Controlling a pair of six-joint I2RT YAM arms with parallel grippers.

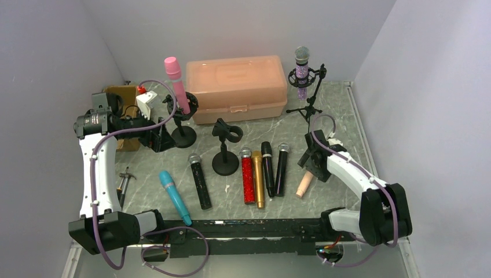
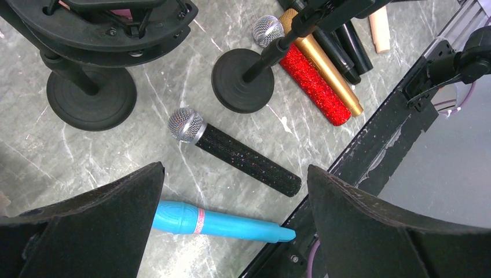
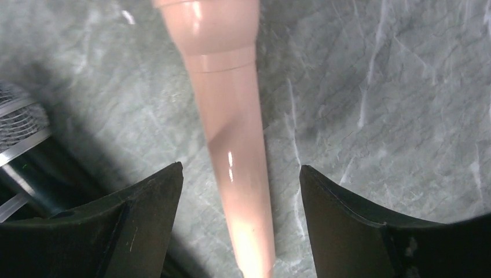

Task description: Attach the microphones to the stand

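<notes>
The right gripper is open around the peach mic, not touching it, near the right edge of the table. A black mic lies just beside. The left gripper is open, empty.

- We see a grey-green marble-patterned tabletop, evenly and softly lit.
- A plain pale lilac-white back wall closes it behind.
- A matching plain left wall and plain right wall flank it.

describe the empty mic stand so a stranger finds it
Find the peach box at the back. Right before it is a short black stand with a round base. Its clip is empty; the others hold a pink microphone and a purple glitter microphone.
</notes>
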